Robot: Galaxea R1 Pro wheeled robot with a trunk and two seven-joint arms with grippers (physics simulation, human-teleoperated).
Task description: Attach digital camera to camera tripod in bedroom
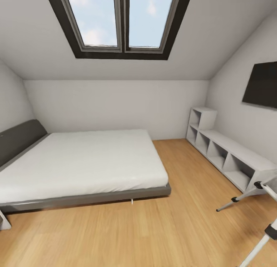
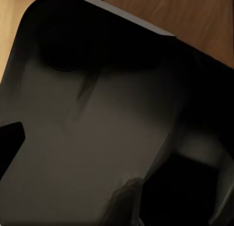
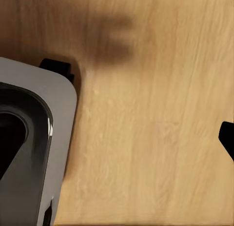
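A broad matte-black rounded body panel, with a round recess near its corner, lies before the left wrist camera. A light-grey rounded housing with glossy black inset sits beside two black fingertips.

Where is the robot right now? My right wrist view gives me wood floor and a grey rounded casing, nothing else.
Observer: The head view shows a wide bed with a white mattress, to the robot's left.
Operator: Any sign of the tripod?
Observer: Yes, the tripod shows its silver legs at the head view's lower right edge, in front of a low white shelf.
Operator: Anything on the walls?
Observer: A dark TV hangs on the right wall, above that shelf.
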